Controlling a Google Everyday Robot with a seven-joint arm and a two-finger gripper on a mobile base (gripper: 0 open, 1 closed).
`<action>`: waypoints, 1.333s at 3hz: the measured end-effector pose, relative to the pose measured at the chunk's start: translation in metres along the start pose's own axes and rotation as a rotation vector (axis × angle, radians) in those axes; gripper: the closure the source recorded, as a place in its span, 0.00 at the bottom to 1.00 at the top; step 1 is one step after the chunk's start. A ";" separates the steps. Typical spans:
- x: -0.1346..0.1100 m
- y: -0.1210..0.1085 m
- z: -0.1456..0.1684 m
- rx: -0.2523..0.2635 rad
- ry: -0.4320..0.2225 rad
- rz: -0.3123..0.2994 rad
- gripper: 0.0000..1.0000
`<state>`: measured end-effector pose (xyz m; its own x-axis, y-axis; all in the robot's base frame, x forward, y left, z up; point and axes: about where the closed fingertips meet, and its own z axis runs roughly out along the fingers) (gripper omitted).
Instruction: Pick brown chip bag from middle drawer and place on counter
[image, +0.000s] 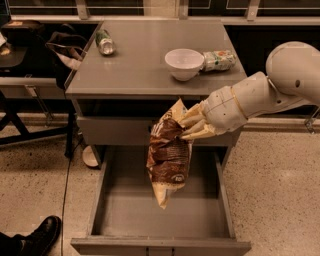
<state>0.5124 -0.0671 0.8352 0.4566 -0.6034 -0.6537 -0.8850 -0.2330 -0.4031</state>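
floor (270, 190): speckled terrazzo, visible on both sides of the unit.
counter (145, 65): flat grey top, slightly glossy. It carries a bowl, a packet and a can; the chip bag is not on it.
middle drawer (150, 220): pulled fully out toward me, a deep grey tray. The inside looks bare apart from the bag hanging over it.
arm (265, 92): white, comes in from the right and crosses in front of the counter's right front corner.
upper drawer panel (110, 131): closed, just under the counter. The bag and gripper cover its middle.
brown chip bag (167, 160): hangs upright with its long axis vertical, in front of the upper panel and over the open drawer. Its top end is about level with the counter's front edge. The tan lower end points down into the drawer and appears clear of the drawer floor.
gripper (187, 127): at the bag's upper right, in front of the upper panel. The jaws are pinched nearly closed on the bag's top end and carry it.
white bowl (184, 63): upright, right of centre on the counter.
green-and-white packet (219, 60): on its side, just beside the bowl's right rim.
green can (104, 42): lying down near the counter's left edge.
black shoe (42, 234): on the floor at lower left, well apart from the drawer.
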 end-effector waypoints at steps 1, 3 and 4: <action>0.000 0.000 0.000 0.000 0.000 0.000 1.00; -0.046 -0.042 -0.019 0.108 -0.136 -0.083 1.00; -0.089 -0.082 -0.033 0.176 -0.199 -0.171 1.00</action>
<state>0.5410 -0.0194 0.9478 0.6220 -0.4012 -0.6724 -0.7722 -0.1727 -0.6114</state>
